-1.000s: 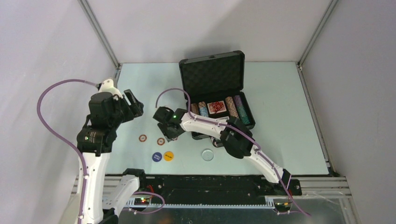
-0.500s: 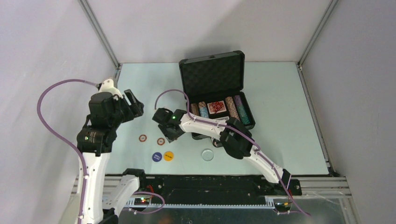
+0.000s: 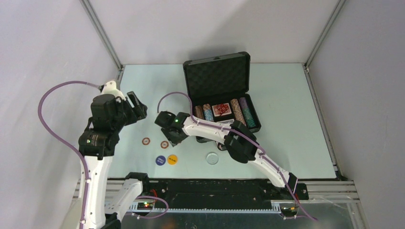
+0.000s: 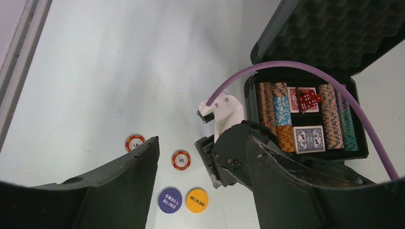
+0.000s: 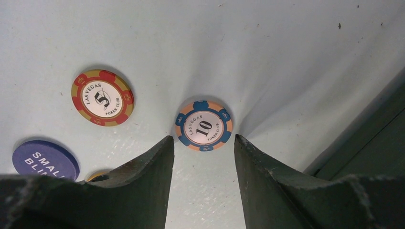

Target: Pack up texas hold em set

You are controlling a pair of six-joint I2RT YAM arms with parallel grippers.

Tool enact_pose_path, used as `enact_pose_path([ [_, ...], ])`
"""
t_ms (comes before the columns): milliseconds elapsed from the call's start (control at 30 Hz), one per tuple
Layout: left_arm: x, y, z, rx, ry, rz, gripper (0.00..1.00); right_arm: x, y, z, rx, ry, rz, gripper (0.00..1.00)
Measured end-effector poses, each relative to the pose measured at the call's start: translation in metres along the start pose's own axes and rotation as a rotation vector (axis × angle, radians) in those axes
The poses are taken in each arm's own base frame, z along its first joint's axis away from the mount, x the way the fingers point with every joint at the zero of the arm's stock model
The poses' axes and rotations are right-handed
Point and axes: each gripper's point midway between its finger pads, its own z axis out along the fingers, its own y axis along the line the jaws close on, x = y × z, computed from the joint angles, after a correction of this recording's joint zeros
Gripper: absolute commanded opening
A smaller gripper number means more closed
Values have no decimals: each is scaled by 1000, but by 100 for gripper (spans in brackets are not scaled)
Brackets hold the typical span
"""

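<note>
The black case (image 3: pixel 217 78) sits open on the tabletop (image 3: pixel 286 95). Its long axis runs left to right, and its lid stands at the far side with the foam facing the arms. Chip rows (image 4: pixel 281 117), a card deck (image 4: pixel 309 139) and red dice (image 4: pixel 309 99) lie in its tray. Off the case's left front corner a blue-and-orange 10 chip (image 5: pixel 204 125) lies flat. It is just beyond the tips of the right fingers (image 5: pixel 143 176) and in line with their gap, ungripped; those fingers are moderately parted. A red 5 chip (image 5: pixel 102 97) lies farther from the case. The left fingers (image 4: pixel 119 191), spread wide and empty, hang left of the case.
</note>
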Motion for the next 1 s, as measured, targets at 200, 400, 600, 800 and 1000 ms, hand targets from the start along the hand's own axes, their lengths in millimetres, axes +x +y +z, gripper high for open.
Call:
enact_pose_path([
  [200, 0, 0, 0, 0, 0, 1, 72, -3, 1, 1, -5, -11, 2, 54],
  [400, 0, 0, 0, 0, -1, 2, 72, -9, 3, 3, -9, -23, 6, 49],
  [600, 0, 0, 0, 0, -1, 6, 72, -9, 4, 5, -9, -23, 1, 45],
  [800, 0, 0, 0, 0, -1, 10, 72, -9, 4, 4, -3, -25, -7, 40],
  [1000, 0, 0, 0, 0, -1, 10, 72, -10, 2, 4, 20, -41, -12, 41],
])
